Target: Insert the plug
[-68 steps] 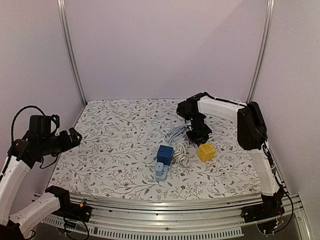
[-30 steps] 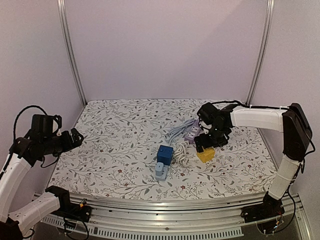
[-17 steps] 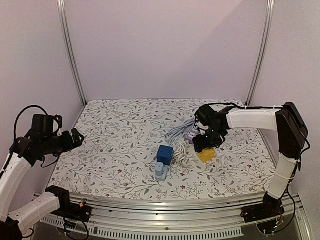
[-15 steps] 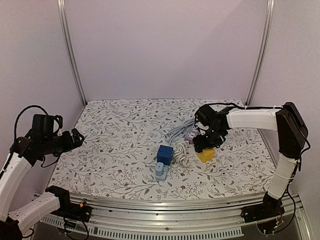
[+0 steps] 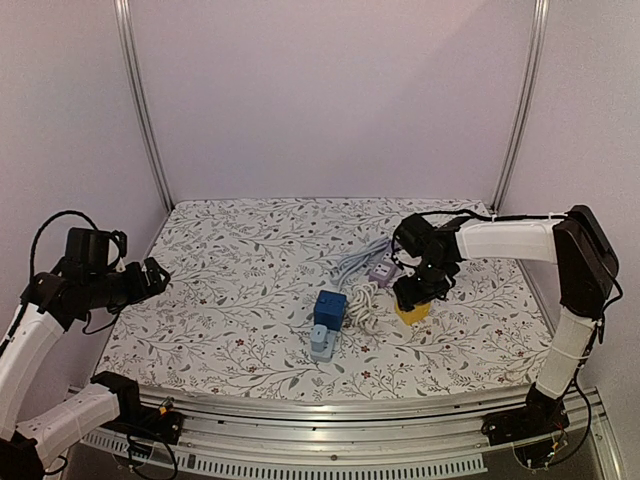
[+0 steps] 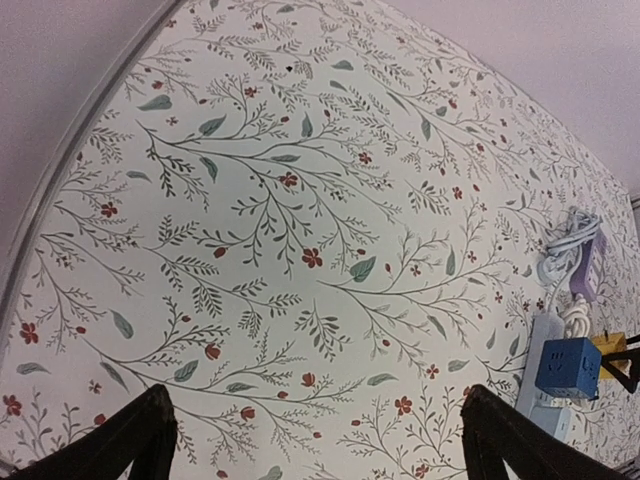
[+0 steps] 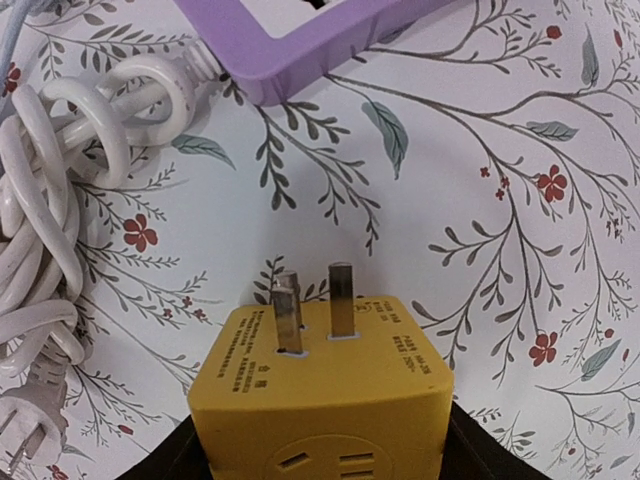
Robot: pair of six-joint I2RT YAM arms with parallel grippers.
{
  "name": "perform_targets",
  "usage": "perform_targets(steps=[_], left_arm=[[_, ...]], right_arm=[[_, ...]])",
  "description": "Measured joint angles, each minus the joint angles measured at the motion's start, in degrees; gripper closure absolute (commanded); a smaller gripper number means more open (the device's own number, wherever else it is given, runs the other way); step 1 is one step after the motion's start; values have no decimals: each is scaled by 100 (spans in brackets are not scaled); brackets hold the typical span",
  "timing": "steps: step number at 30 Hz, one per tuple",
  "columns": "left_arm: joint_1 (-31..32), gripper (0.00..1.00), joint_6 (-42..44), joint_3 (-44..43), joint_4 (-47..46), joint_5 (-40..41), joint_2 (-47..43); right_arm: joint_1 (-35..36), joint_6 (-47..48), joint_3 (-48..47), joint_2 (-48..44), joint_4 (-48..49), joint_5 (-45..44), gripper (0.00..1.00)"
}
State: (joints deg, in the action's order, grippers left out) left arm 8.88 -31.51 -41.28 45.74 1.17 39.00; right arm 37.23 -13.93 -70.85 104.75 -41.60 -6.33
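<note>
At 9 o'clock on the counter: left end effector, fingers apart, empty, well away.
Right end effector: nearer; straddles the yellow plug cube; clamped or not, cannot tell.
Purple power strip: just 11 o'clock of cube; long axis 1–7 o'clock.
Cube: 3 o'clock side, no long axis.
Prongs: apparently pointing sideways.

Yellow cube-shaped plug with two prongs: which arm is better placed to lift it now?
Right. The right gripper is over the yellow cube-shaped plug, its fingers flanking it. The left gripper hangs open far off to the left.
</note>
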Motion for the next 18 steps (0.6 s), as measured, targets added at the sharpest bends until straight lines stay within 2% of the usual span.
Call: perform_targets(steps=[3,6,12,16,18], left_arm=[[0,0,2,0,0,-31,4],[0,0,26,0,0,-37,33],[2,0,164,-181,37,-90,166],[2,0,310,-721,37,-216,284],[0,0,518,-960,-85,-529,339]], right_arm=[[-9,44,-2,0,2,28,47],[-13,94,-11,-2,-9,52,51],[-13,175,-111,-125,-251,254,51],[-13,354,-251,-693,-433,802,50],[-15,463,-470,-1034,-474,1204,50]])
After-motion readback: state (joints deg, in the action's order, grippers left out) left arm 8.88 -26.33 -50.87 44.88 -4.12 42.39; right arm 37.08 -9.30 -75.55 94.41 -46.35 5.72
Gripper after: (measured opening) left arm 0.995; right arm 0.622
